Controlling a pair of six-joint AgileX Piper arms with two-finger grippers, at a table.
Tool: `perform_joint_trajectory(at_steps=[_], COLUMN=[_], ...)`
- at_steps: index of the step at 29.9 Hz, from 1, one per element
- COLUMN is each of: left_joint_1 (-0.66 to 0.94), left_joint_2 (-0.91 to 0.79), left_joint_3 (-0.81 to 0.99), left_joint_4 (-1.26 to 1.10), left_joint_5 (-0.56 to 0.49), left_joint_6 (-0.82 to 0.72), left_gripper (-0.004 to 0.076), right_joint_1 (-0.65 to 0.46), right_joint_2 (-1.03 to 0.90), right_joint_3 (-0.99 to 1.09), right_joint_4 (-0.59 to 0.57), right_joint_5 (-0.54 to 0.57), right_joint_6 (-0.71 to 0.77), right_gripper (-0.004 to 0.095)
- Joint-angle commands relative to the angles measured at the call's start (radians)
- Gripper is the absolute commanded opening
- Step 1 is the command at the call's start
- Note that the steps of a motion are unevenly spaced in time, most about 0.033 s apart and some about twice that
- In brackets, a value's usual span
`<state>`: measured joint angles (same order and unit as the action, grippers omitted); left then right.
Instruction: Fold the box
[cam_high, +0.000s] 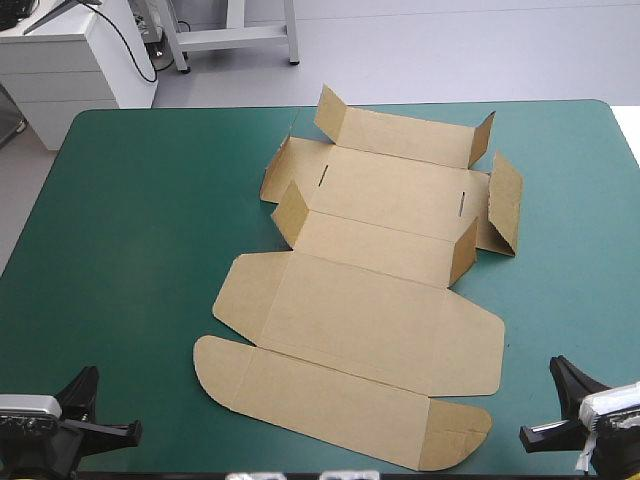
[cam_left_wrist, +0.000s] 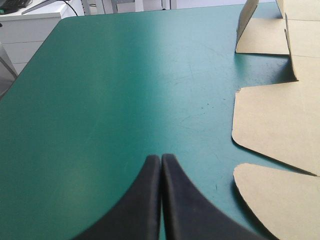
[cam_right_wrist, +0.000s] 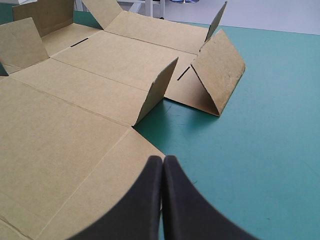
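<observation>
The box (cam_high: 370, 300) is laid out as a cut sheet at the middle of the table (cam_high: 130, 220), a little toward the right side, with its near edge close to the table's near edge. Most panels are seen lying flat. Only the small flaps (cam_high: 291, 208) around the far panels are raised along their creases, probably sprung up by the scoring, which should make them easy to catch and tuck. The rounded tabs (cam_high: 215, 372) at the near edge lie flat.

The left end effector (cam_left_wrist: 161, 159) is clenched on nothing and held over bare table by the near left corner, apart from the sheet. The right end effector (cam_right_wrist: 163, 159) is likewise clenched and empty, near the sheet's near right corner without touching it. Both are judged to be parked clear so that the whole sheet is unobstructed. No fold is judged to have been started.
</observation>
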<state>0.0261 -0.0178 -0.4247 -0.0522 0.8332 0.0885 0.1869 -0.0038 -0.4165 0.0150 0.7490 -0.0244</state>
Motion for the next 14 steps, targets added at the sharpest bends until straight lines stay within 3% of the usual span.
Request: perform_joint_trajectory(at_steps=[1, 14], left_joint_1=[-0.008, -0.008], left_joint_2=[-0.005, -0.005], left_joint_3=[-0.029, -0.029], left_joint_4=[-0.007, -0.007], left_joint_5=[-0.077, -0.077], left_joint_6=[-0.008, -0.008], left_gripper=[-0.0008, -0.0008], right_joint_1=[0.003, 0.003], right_joint_2=[0.016, 0.016], right_joint_3=[-0.027, -0.027], right_joint_4=[-0.001, -0.015], right_joint_5=[-0.072, -0.072], right_joint_6=[-0.008, -0.027], right_gripper=[-0.0021, -0.0021])
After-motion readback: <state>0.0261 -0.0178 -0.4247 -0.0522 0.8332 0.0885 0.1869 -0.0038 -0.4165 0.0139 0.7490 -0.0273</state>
